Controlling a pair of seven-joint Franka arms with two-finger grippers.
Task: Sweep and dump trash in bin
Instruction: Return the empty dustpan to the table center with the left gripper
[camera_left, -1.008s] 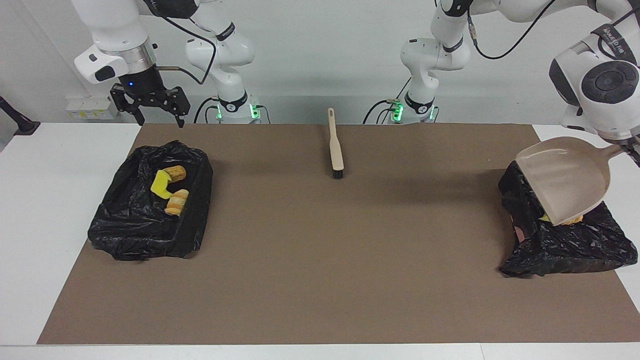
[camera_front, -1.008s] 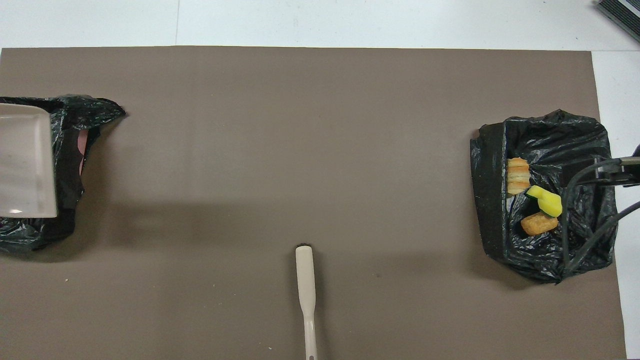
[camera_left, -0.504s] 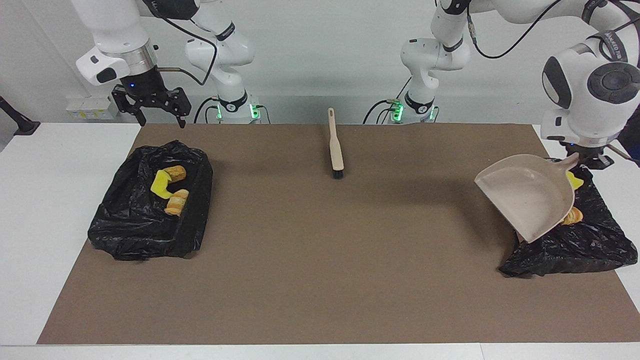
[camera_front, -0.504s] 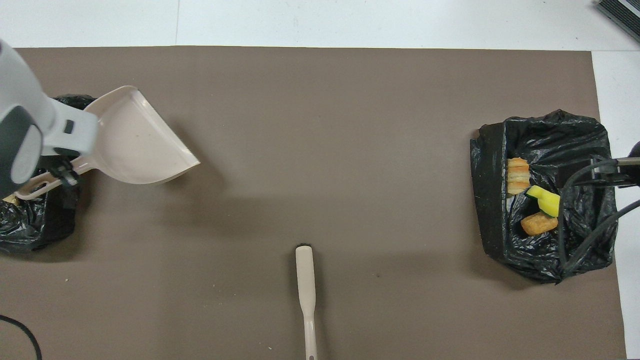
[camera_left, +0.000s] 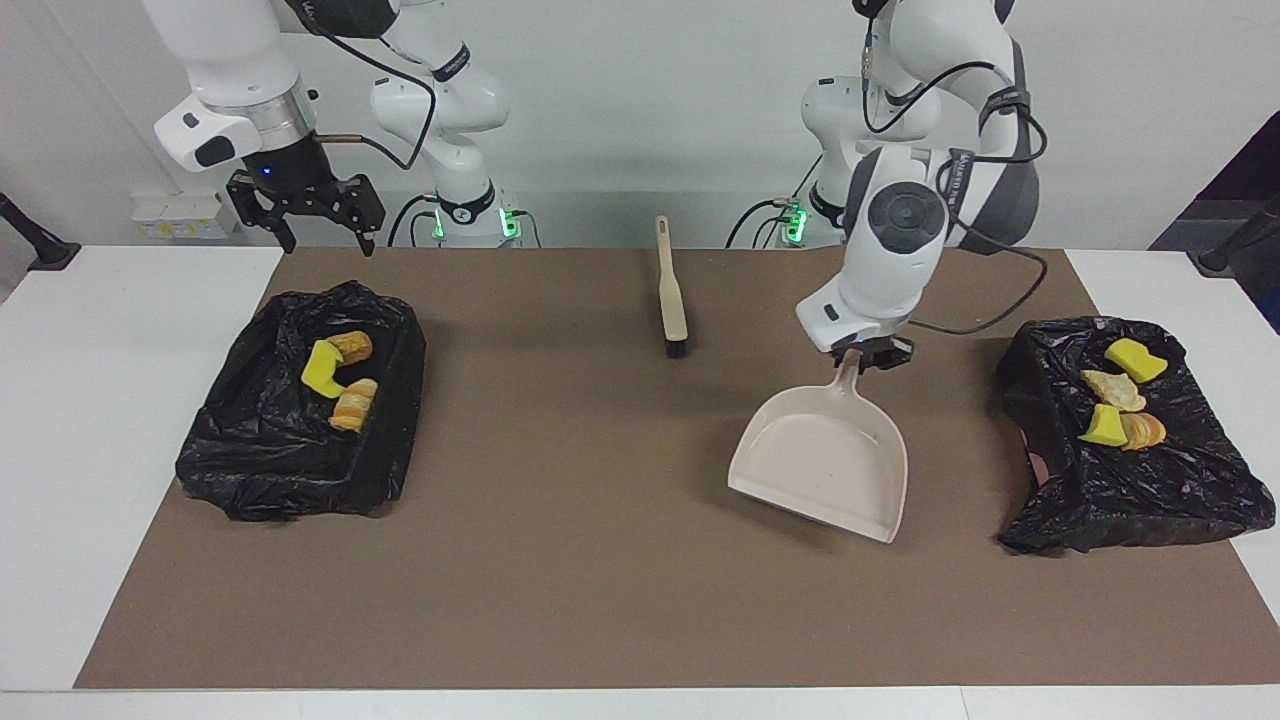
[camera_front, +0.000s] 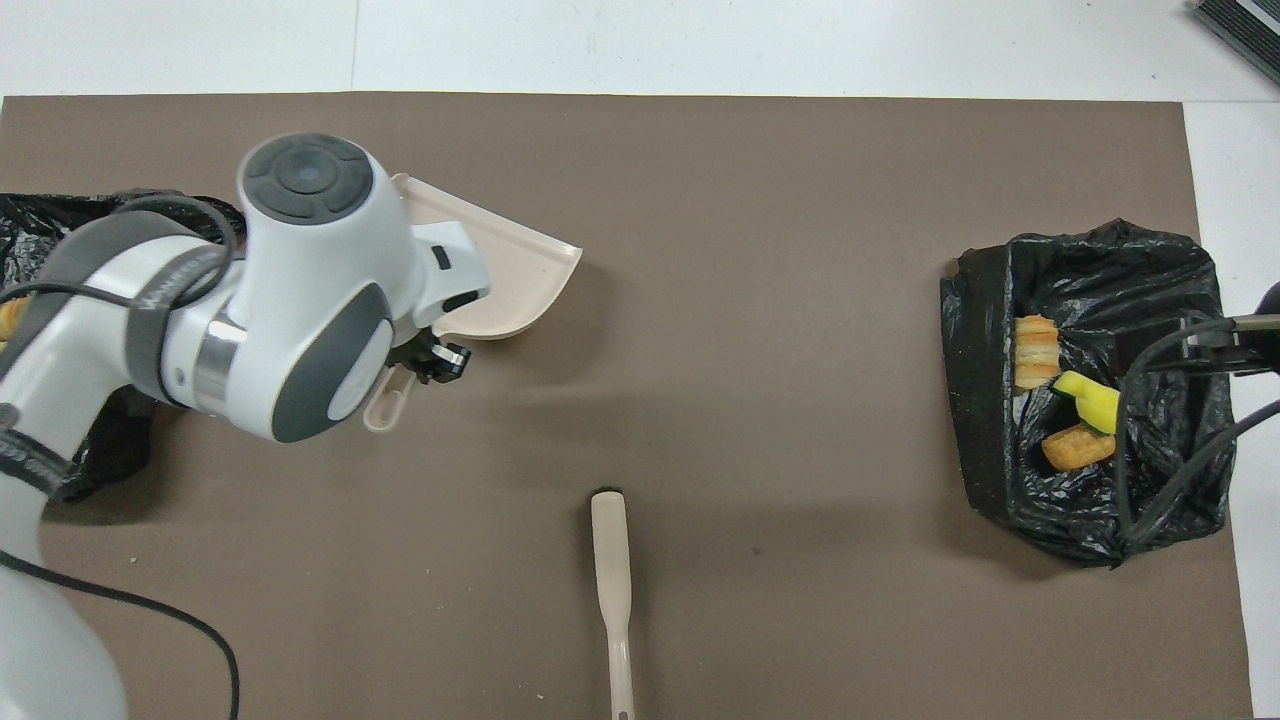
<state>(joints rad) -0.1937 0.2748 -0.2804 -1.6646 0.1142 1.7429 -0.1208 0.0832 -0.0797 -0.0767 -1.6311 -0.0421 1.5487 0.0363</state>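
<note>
My left gripper (camera_left: 868, 358) is shut on the handle of the beige dustpan (camera_left: 825, 463) and holds it low over the brown mat, between the brush and the bin at the left arm's end. The pan is empty; it also shows in the overhead view (camera_front: 510, 270). Yellow sponge scraps (camera_left: 1133, 359) and bread chunks (camera_left: 1110, 388) lie in that black-bagged bin (camera_left: 1120, 500). The bin at the right arm's end (camera_left: 290, 450) holds a yellow sponge scrap (camera_left: 320, 368) and two bread chunks (camera_left: 352, 346). My right gripper (camera_left: 325, 238) hangs open and empty above that bin.
A beige brush (camera_left: 672, 300) with black bristles lies on the brown mat (camera_left: 600, 520) near the robots, midway between the arms; it also shows in the overhead view (camera_front: 612, 570). White table borders the mat at both ends.
My left arm has swung the dustpan off the bin at its end and down toward the middle of the mat. The trash now lies uncovered in that bin. My right arm has hardly moved.
</note>
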